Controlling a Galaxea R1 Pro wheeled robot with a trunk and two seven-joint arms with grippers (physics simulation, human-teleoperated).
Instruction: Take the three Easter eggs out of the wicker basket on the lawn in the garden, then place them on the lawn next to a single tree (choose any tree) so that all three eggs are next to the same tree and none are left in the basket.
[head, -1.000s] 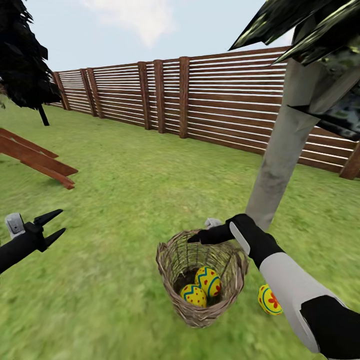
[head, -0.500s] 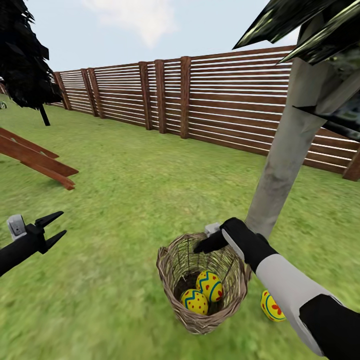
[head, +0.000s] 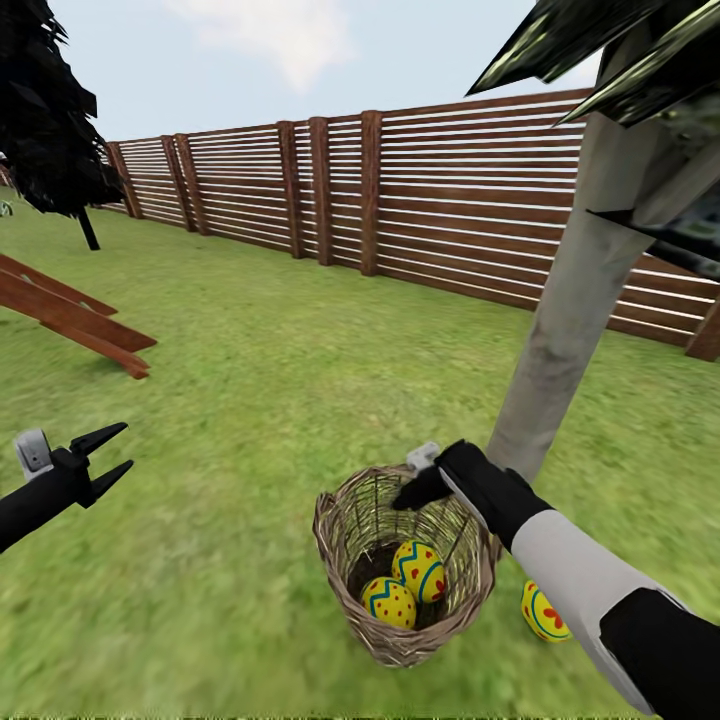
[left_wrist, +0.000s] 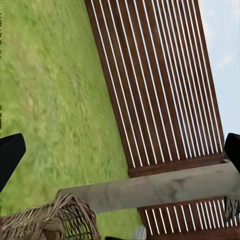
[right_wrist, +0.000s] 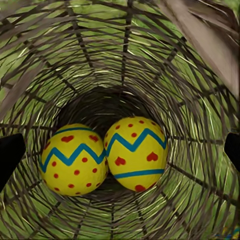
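Observation:
The wicker basket (head: 332, 528) stands on the lawn (head: 250, 380) by the pale grey tree trunk (head: 570, 330). Two Easter eggs (head: 419, 570) (head: 388, 603) lie in its bottom, side by side in the right wrist view (right_wrist: 135, 152) (right_wrist: 74, 159). A third egg (head: 543, 612) rests on the grass to the right of the basket, close to the trunk. My right gripper (head: 412, 488) hangs open at the basket's far rim, pointing down into the mouth, with nothing between its fingers (right_wrist: 10, 155). My left gripper (head: 115, 451) is open and empty, well to the left.
A slatted wooden fence (head: 420, 190) runs across the back. A reddish wooden frame (head: 70, 315) lies at the left, beyond it a dark thin-trunked tree (head: 50, 110). The left wrist view shows the basket rim (left_wrist: 50, 220), trunk (left_wrist: 150, 187) and fence (left_wrist: 160, 85).
My right gripper has moved a little lower and to the right over the basket's far rim. The view shifted slightly. The left arm and the eggs have stayed put.

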